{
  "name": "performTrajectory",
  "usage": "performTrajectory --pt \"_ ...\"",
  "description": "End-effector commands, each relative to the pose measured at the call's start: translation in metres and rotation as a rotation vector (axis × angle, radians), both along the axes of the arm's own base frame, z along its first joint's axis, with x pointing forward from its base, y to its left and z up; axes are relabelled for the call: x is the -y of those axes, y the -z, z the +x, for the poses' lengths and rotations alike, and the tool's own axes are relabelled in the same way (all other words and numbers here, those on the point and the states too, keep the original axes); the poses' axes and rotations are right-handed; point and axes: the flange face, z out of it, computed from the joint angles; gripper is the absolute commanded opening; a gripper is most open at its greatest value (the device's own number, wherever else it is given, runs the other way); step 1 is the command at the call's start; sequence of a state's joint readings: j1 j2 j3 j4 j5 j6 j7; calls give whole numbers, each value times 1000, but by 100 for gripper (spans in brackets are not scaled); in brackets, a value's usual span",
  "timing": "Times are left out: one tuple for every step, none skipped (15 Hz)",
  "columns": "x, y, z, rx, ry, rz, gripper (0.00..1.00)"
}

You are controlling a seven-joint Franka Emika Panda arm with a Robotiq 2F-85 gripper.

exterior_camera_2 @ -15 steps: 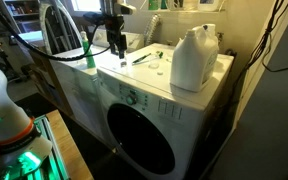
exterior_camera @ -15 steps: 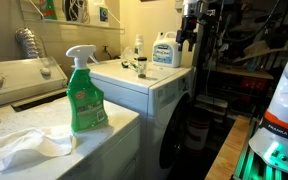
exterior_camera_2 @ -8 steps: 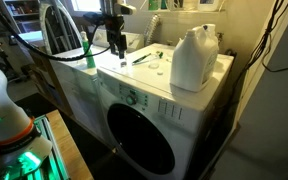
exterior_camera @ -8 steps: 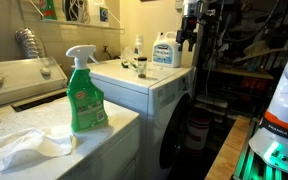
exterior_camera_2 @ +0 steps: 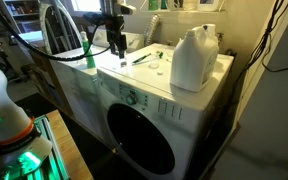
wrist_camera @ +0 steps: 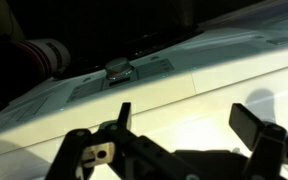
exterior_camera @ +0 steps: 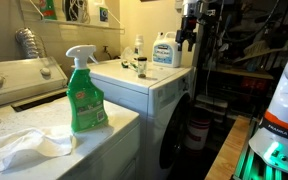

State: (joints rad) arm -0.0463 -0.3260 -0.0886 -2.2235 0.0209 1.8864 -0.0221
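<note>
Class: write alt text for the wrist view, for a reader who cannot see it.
The gripper hangs open over a white appliance top, its two fingers spread wide with nothing between them. Beyond, a small grey part sits on the front panel, and a blurred red-and-white cylinder shows at upper left.

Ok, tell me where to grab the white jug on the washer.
Take the jug at its narrow top, coming straight down from above. It stands upright on the washer, and its body looks too wide for the open tool to span from the side.
</note>
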Motion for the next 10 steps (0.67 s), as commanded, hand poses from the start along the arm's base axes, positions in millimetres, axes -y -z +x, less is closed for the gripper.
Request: performTrajectory --pt "-38 -9 22 63 -56 56 100" --pt "-52 -15 30 95 -80 60 100" --pt "-70 -19 39 113 -112 73 100" --pt "-85 -19 51 151 -140 63 100" --pt "-98 -20 67 200 -167 41 100" --pt "-107 -23 81 231 -179 26 100" --pt "-108 -28 99 273 -182 10 100" --pt "-105 -31 113 300 -181 -9 100" --pt "-101 -33 127 332 -188 -27 100" --pt "-94 -35 140 330 -196 -31 100"
